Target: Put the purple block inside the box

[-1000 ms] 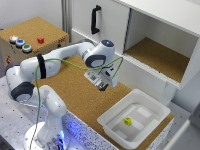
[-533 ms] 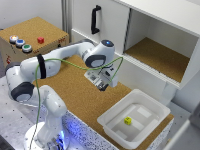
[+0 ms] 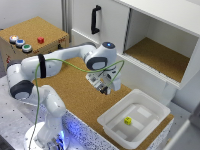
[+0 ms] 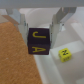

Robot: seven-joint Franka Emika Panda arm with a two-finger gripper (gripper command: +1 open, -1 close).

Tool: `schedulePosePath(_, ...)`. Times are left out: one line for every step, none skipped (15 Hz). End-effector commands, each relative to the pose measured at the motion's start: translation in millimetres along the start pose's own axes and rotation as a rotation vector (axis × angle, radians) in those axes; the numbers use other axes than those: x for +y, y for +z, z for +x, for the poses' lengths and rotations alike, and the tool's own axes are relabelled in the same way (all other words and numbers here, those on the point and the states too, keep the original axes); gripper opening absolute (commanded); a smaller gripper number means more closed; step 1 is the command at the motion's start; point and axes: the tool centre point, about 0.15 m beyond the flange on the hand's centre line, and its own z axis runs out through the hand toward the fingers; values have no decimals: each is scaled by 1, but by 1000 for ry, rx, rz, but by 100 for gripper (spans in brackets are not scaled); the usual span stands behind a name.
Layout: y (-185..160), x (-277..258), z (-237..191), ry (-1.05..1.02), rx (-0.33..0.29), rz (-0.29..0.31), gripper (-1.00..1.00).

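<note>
My gripper [image 3: 105,89] hangs over the cork table just off the near corner of the box [image 3: 152,102], a shallow white translucent tub at the exterior view's right. In the wrist view the gripper [image 4: 39,41] is shut on the purple block [image 4: 39,43], a dark cube with yellow letters, its two fingers [image 4: 22,26] pressed on opposite sides. The block is held in the air near the box's rim [image 4: 50,56]. A small yellow cube [image 3: 128,120] lies on the box floor; it also shows in the wrist view [image 4: 64,53].
A big white cabinet [image 3: 165,30] with a cork floor [image 3: 157,57] stands open behind the box. A cork-topped wooden box with coloured buttons [image 3: 30,37] sits at the exterior view's far left. The cork table [image 3: 80,95] stretches under the arm.
</note>
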Motion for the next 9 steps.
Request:
schedulePosePath(33, 54, 66, 28, -118, 47, -100)
schedulePosePath(40, 55, 75, 19, -119, 38, -100)
schedulePosePath(48, 57, 83, 16, -131, 48, -100)
schedulePosePath(55, 57, 89, 9, -143, 50, -100)
schedulePosePath(69, 58, 99, 5, -154, 52, -100)
schedulePosePath(80, 60, 106, 8, -163, 44, -100)
schedulePosePath(89, 61, 111, 10, -163, 45, -100)
schedulePosePath(99, 65, 116, 22, -163, 46, -100)
schedulePosePath(108, 66, 120, 25, -152, 48, -100)
